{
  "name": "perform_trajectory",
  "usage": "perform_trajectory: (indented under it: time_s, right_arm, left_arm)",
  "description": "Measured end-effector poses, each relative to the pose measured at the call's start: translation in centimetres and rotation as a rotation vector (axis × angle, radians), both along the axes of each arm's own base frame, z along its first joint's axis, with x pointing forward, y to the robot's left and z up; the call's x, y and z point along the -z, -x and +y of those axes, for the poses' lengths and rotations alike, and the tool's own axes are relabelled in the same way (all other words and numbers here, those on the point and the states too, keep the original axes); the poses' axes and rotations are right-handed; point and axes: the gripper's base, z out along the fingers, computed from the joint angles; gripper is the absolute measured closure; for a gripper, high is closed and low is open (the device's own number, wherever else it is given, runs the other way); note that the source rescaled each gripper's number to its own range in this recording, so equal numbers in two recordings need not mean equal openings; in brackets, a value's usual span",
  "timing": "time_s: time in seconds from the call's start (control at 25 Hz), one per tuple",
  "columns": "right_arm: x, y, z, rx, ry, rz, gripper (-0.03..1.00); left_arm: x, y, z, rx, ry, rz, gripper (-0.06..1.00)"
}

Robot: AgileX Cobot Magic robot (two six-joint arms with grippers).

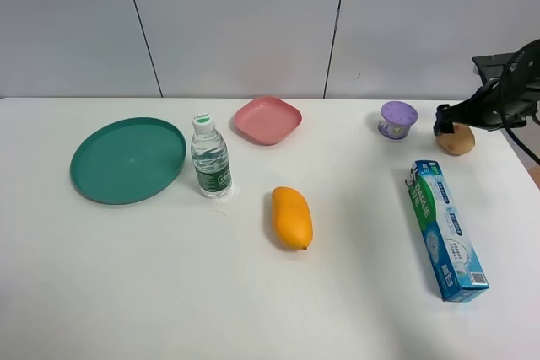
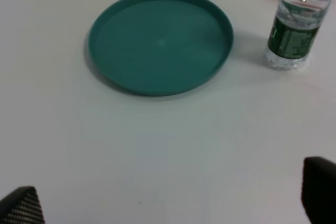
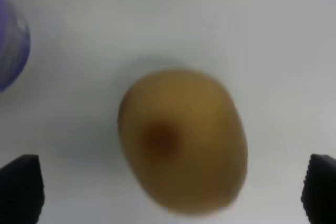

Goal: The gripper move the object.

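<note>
The small round tan-brown fruit (image 1: 456, 141) with a reddish-brown blotch lies on the white table at the far right; it fills the right wrist view (image 3: 182, 140). My right gripper (image 1: 450, 122) hovers just over it, open, with its fingertips (image 3: 21, 187) wide apart on either side of the fruit, not touching it. My left gripper (image 2: 168, 198) is out of the high view; in the left wrist view its dark fingertips (image 2: 320, 187) are spread wide over bare table, empty.
A purple lidded cup (image 1: 397, 120) stands just left of the fruit. A toothpaste box (image 1: 447, 229) lies in front of it. A mango (image 1: 291, 217), water bottle (image 1: 210, 159), pink dish (image 1: 267, 120) and green plate (image 1: 127, 159) sit further left.
</note>
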Motion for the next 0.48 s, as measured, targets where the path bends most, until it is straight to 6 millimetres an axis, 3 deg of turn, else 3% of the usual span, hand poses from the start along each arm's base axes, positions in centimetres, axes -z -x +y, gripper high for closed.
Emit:
perform_trajectory:
  time_s: [0.48]
  right_arm:
    - [-7.9, 5.2, 0.8, -0.021, 0.009, 0.196, -0.03]
  left_arm:
    - [0.0, 0.0, 0.0, 0.0, 0.0, 0.0, -0.06]
